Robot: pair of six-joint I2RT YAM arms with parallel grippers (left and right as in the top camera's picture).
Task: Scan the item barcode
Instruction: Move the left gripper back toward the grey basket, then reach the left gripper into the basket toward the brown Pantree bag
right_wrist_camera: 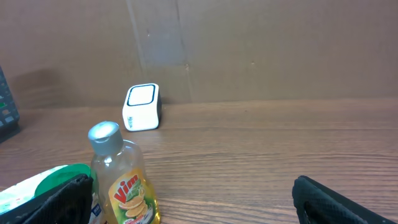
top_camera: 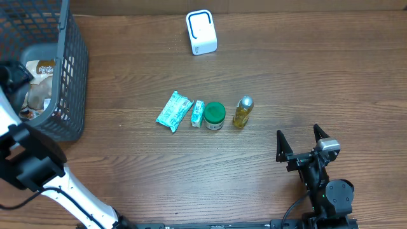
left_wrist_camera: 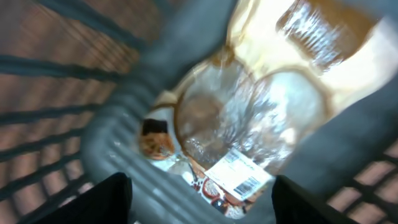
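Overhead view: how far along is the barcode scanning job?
Not done yet: one bag lies in the basket, still to be scanned. In hand: nothing; the left gripper hangs open over that bag, the right gripper waits open. Left: packet, box, jar and bottle lie on the table, apart from the scanner.

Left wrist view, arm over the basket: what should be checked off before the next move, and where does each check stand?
1. Jaws of left gripper apart, nothing between them: ok.
2. The package lying in the basket, not gripped: ok.
3. Jaws of right gripper open and empty: ok.
4. The scanner upright, unobstructed: ok.
5. The pouch, small box, jar and bottle in a row on the table: ok.
6. Barcode side of those four: cannot tell.
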